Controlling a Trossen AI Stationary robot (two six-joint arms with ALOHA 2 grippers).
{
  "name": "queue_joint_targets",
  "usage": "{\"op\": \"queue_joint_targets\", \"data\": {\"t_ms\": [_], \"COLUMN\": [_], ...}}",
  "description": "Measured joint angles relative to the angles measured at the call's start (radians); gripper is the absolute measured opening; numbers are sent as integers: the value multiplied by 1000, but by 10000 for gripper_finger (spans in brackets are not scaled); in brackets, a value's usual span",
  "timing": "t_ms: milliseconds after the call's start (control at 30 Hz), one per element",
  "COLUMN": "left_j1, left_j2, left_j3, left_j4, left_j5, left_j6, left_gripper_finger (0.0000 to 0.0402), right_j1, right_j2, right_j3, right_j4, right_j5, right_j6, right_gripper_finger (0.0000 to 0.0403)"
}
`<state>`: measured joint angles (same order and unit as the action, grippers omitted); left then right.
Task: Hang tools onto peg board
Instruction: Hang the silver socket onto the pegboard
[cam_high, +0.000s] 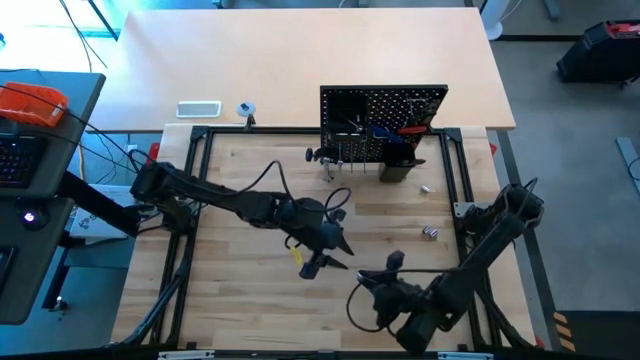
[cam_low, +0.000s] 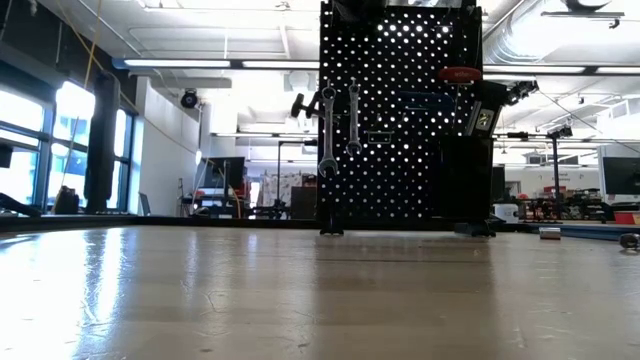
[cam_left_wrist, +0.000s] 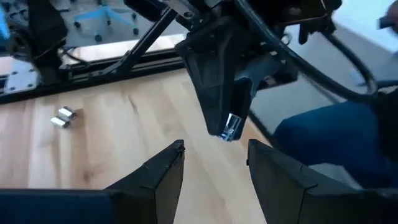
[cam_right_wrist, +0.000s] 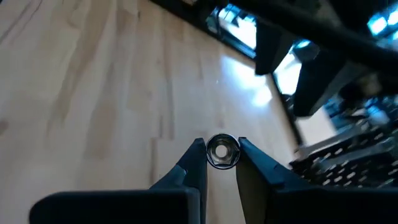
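peg board (cam_low: 400, 110): black, hole-dotted | wrenches (cam_low: 340, 130): silver | table (cam_high: 250, 300): light wood

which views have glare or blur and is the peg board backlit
Low view: the peg board is backlit, a dark outline with bright room light through its holes, and the table shows a sheen. Right wrist view: a glare patch on the wood beside the socket, background blurred. Left wrist view: soft throughout. High view: evenly lit.

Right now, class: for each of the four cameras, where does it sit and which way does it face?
High: overhead, looking down; both arms, peg board.
Low: table height, facing the peg board; no arm.
Left wrist: left tool open, facing the right tool.
Right wrist: right tool shut on a socket.
Shared: high and low both show the board.
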<state>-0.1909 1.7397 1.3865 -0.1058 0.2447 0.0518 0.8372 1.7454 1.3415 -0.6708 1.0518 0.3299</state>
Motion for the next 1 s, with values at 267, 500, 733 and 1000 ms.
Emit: {"op": "queue_joint_targets", "data": {"t_ms": [267,500,733,1000], "left_j1": [30,41,54,66], "left_j2": [0,-1,-1,-1], "left_j3": [0,0,0,0], "left_j4": [65,145,168,254], "left_j5": [146,302,267,231], "left_j6": [-70,-124,-152,-198], "left_gripper_finger": [170,170,170,170], "right_j1": [-1,-6,-13,-12], "right_j2": [0,0,0,0], "right_j3": [72,103,135,175], "right_j4": [-6,-6,4,-1], "right_j5": [97,134,177,246], "right_j6": [-203,-311,-398,-505], "right_gripper_finger": [46,46,46,46]}}
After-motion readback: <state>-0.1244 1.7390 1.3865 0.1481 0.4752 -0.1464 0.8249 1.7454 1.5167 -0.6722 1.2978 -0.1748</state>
